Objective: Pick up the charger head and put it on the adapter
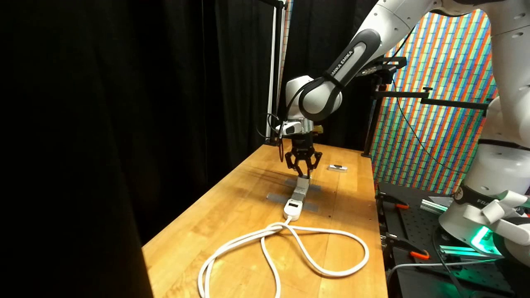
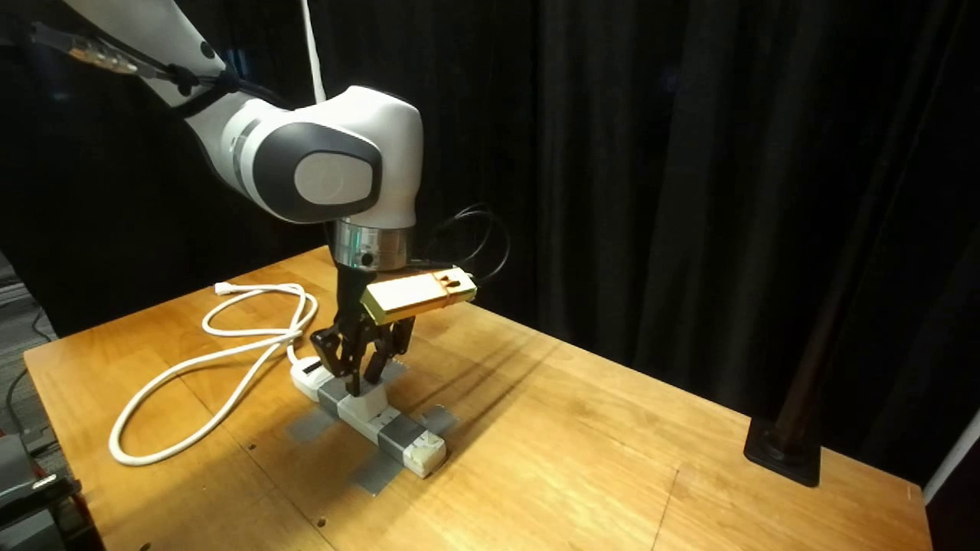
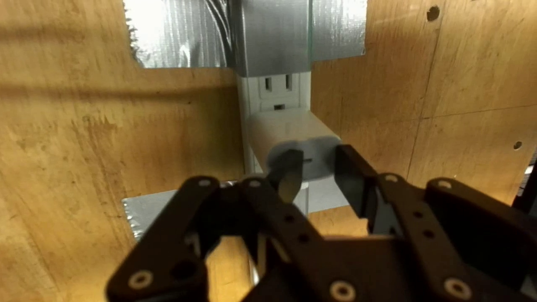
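The charger head (image 2: 366, 404), a small white block, stands upright on the adapter (image 2: 425, 454), a whitish-grey power strip. In the wrist view the charger head (image 3: 289, 123) covers part of the adapter (image 3: 254, 94); whether its prongs are fully in is hidden. One socket beside it is bare. My gripper (image 3: 319, 154) points down at the charger head's top. Its fingers are partly apart, with the gap narrower than the block's top face and a slot showing between them. The fingertips (image 2: 364, 387) look at or just above the top; I cannot tell whether they touch.
Grey tape (image 2: 377, 473) holds the adapter to the wooden table (image 2: 536, 459). A thick white cord (image 1: 339, 272) loops over the table. A small flat object (image 1: 337, 168) lies near the table's far end. A black stand base (image 2: 782, 451) sits by the edge.
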`<control>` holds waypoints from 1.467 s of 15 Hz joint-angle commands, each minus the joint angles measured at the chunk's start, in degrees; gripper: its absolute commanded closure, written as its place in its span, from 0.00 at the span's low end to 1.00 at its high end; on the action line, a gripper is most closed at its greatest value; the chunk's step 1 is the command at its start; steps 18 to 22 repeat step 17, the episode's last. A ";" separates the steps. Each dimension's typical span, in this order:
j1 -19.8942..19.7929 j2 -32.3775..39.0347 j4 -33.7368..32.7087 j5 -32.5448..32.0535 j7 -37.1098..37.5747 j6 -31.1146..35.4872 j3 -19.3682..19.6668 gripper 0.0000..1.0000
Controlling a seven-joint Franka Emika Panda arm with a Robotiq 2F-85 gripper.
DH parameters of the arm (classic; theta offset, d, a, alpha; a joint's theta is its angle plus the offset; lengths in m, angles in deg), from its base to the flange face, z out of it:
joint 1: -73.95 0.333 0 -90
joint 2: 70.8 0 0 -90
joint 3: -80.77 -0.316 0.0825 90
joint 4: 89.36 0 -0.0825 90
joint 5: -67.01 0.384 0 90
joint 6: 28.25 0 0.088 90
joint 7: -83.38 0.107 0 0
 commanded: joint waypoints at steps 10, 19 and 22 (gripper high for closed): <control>1.62 -15.89 7.47 -2.45 15.54 -0.96 3.20 0.00; 1.92 -20.32 9.82 -2.80 28.43 -6.68 5.11 0.00; 1.92 -20.32 9.82 -2.80 28.43 -6.68 5.11 0.00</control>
